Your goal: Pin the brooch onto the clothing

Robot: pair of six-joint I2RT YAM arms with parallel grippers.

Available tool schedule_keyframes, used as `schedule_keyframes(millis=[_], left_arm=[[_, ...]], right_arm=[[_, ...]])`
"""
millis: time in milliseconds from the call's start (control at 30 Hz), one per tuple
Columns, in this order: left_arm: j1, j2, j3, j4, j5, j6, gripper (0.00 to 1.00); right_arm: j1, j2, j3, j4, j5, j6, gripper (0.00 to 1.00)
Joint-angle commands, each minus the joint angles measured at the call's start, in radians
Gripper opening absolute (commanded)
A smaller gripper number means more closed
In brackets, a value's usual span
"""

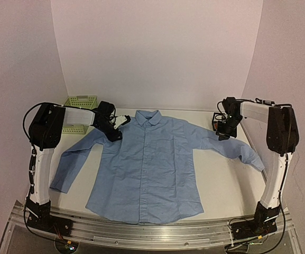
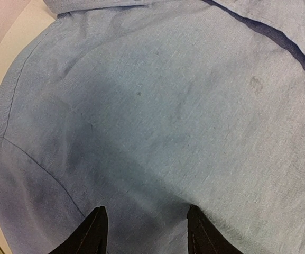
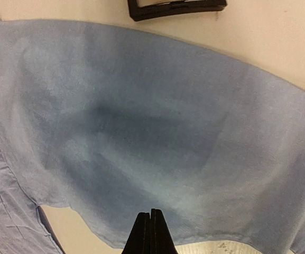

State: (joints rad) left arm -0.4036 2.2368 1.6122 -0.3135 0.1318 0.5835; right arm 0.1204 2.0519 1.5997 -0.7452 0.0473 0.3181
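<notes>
The light blue shirt (image 1: pixel 147 164) lies flat and face up on the table, collar at the far side. My left gripper (image 1: pixel 116 131) hovers over the shirt's shoulder on the left side; in the left wrist view (image 2: pixel 146 209) its jaws stand open and empty above the cloth (image 2: pixel 157 116). My right gripper (image 1: pixel 223 132) is above the right sleeve; in the right wrist view (image 3: pixel 150 212) its jaws are shut, nothing visible between them, over the sleeve (image 3: pixel 157 121). A tiny orange-red speck (image 1: pixel 214 125), possibly the brooch, shows just left of the right gripper.
A small black square box (image 3: pixel 176 8) lies on the table just beyond the right sleeve. A pale green plastic basket (image 1: pixel 81 100) stands at the back left, behind the left arm. White walls enclose the table at the back and sides.
</notes>
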Motion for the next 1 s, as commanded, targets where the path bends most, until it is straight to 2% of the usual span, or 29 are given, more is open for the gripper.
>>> schedule_keyframes(millis=[0, 267, 667, 767, 967], left_arm=[[0.013, -0.031, -0.041, 0.031, -0.015, 0.028, 0.51], [0.049, -0.036, -0.103, 0.050, -0.040, 0.036, 0.52], [0.087, -0.054, -0.086, 0.046, -0.017, 0.072, 0.52], [0.087, -0.085, -0.010, -0.017, 0.061, 0.067, 0.54], [0.103, 0.012, 0.319, -0.129, 0.143, -0.025, 0.55]], right_arm=[[0.037, 0.105, 0.083, 0.053, -0.039, 0.000, 0.00], [0.079, 0.278, 0.218, 0.066, -0.039, 0.028, 0.00], [0.080, 0.323, 0.296, 0.062, -0.018, 0.031, 0.00], [0.083, 0.317, 0.373, 0.060, -0.028, 0.016, 0.00], [0.142, 0.364, 0.603, 0.064, -0.039, 0.008, 0.00]])
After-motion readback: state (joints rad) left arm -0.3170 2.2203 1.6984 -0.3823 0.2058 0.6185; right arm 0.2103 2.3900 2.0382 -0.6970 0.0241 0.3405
